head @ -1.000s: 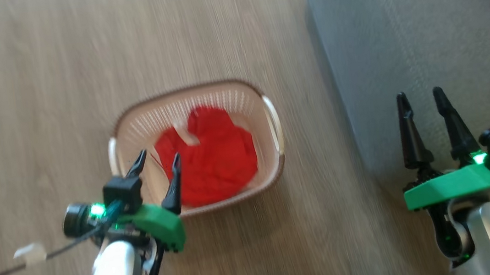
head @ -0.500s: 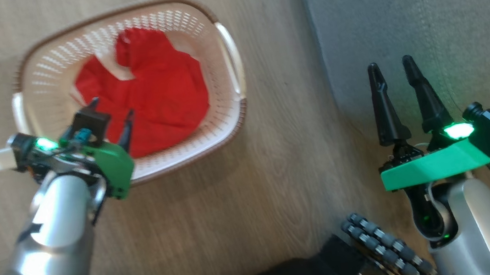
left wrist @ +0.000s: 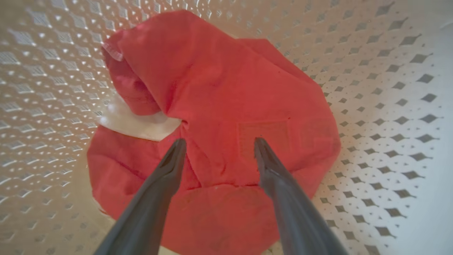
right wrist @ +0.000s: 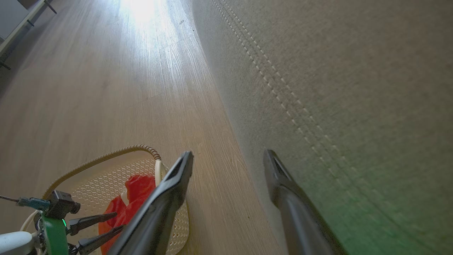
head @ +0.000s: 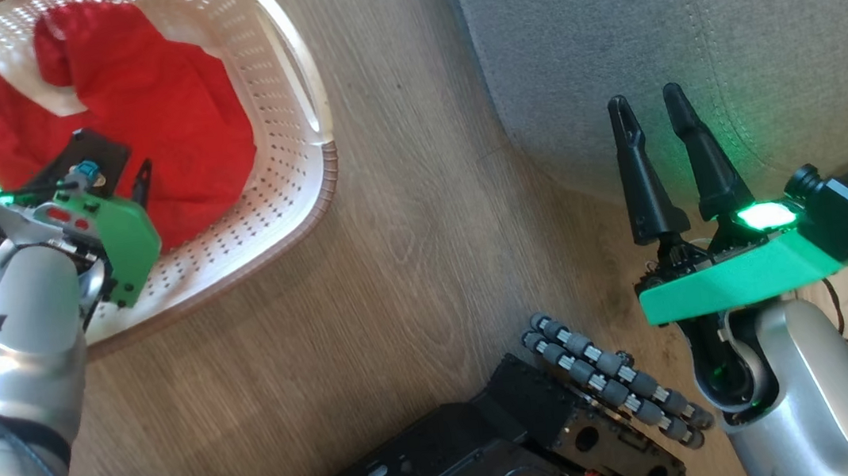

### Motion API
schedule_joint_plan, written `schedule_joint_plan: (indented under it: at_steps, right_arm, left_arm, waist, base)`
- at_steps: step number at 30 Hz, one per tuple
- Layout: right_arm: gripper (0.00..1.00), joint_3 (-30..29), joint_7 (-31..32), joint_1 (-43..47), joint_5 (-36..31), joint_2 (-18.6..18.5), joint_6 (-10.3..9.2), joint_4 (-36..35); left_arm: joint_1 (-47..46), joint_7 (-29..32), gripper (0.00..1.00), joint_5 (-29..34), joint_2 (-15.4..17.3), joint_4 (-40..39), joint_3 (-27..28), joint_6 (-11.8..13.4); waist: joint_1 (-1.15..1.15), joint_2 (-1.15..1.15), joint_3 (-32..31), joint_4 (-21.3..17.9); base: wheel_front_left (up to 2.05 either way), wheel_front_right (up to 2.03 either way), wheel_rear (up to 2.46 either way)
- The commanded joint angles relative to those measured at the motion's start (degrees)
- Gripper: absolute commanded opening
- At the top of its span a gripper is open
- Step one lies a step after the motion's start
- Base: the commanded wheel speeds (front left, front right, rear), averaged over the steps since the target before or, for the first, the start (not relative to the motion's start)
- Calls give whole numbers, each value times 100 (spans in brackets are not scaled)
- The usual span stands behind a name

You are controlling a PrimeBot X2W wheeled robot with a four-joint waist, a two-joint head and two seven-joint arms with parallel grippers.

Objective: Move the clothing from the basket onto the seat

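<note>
Found the basket (head: 273, 207) standing on the wooden floor (head: 407, 232), with the clothing (head: 155, 117) inside it, crumpled into one bright-red heap on the basket's bottom. Noted a white patch (left wrist: 138, 124) at one edge of the heap; could not tell it for fabric or for part of the basket. Saw the left gripper (head: 116, 165) reaching down inside the basket, jaws spread wide and holding nothing. In the left wrist view, made out both dark fingers (left wrist: 166, 177) pointing at the middle of the heap, the right one's tip at a faint stitched square in the fabric; could not tell touching from just above. Saw the basket's perforated walls (left wrist: 371, 106) ringing the heap. Found the seat (head: 686, 16) to the right of the basket, apart from it by a strip of bare floor, with a double line of pale stitching (right wrist: 283, 102) along its grey cloth. Saw the right gripper (head: 645, 95) well to the right of the basket and outside it, at the seat's rounded edge, jaws likewise wide and empty. Noted the robot's black base (head: 495, 437) with a row of grey rollers (head: 607, 377) on the floor, nearer the robot than the basket and to its right.
</note>
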Motion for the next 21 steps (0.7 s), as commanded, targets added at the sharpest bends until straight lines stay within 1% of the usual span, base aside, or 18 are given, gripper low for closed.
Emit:
schedule_joint_plan:
  at_steps: [1,3,7,8,11,12,16,21]
  right_arm:
    - [100,87,-37,292,80,-22,41,-153]
    - [100,98,-37,349,114,-22,41,-153]
    - [100,132,-37,449,167,-22,41,-215]
    - [100,132,-37,449,167,-22,41,-215]
    - [100,144,-37,517,198,-22,41,-246]
    - [100,139,-37,551,225,-22,41,-257]
    - [100,139,-37,602,256,-22,41,-295]
    - [100,159,-37,705,240,-22,41,-439]
  left_arm:
    - [-29,60,100,-5,110,84,69,-30]
    - [-175,246,100,-28,80,237,29,-52]
    - [-415,655,100,35,133,391,-163,-83]
    - [-415,655,100,35,133,391,-163,-83]
    - [-577,1001,100,66,170,444,-305,-95]
    - [-684,1195,100,58,163,463,-379,-98]
    - [-830,1423,100,47,126,479,-524,-100]
    - [-905,1935,100,-27,75,495,-855,-101]
  waist:
    - [-1,0,60,-54]
    - [-1,0,82,-56]
    - [-1,0,137,-68]
    - [-1,0,137,-68]
    - [-1,0,190,-77]
    - [-1,0,226,-79]
    - [-1,0,282,-79]
    - [-1,0,370,-38]
  base:
    - [0,0,0]
    - [0,0,0]
    - [0,0,0]
    - [0,0,0]
    - [0,0,0]
    - [0,0,0]
    - [0,0,0]
    - [0,0,0]
